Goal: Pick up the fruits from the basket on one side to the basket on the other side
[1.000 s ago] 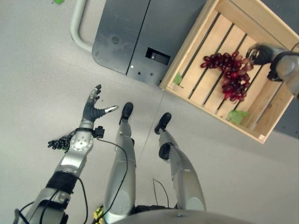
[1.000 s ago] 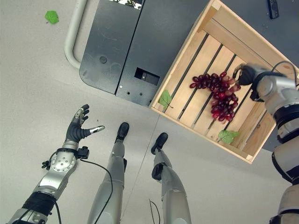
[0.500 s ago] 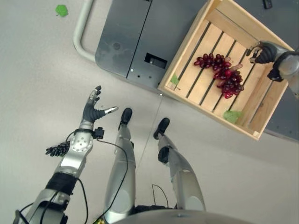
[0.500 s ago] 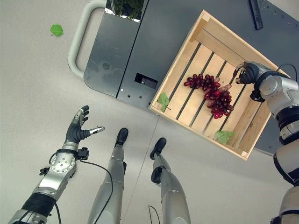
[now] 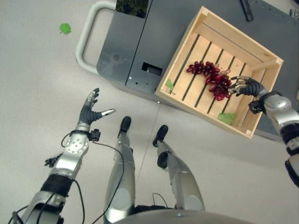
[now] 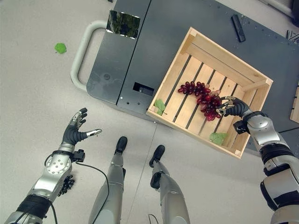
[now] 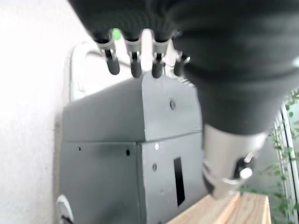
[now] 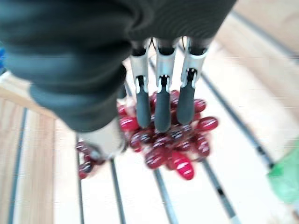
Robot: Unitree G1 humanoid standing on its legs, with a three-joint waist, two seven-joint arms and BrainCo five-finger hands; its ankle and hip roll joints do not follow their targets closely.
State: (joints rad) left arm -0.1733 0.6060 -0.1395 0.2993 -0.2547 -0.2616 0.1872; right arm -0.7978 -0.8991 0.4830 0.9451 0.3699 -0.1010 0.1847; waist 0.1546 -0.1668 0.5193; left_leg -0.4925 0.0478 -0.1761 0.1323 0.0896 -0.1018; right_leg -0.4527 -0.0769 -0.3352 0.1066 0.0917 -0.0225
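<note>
Right hand (image 6: 233, 107) lowered over bunch of dark red grapes (image 6: 201, 97), fingers extended and spread, nothing clasped | grapes lying in slatted wooden crate (image 6: 203, 47), upper right | grasp judged imminent | left hand (image 6: 74, 134) relaxed, idle, lower left.

Pale grey floor (image 5: 37, 70), dark cart (image 6: 140, 51)
</note>
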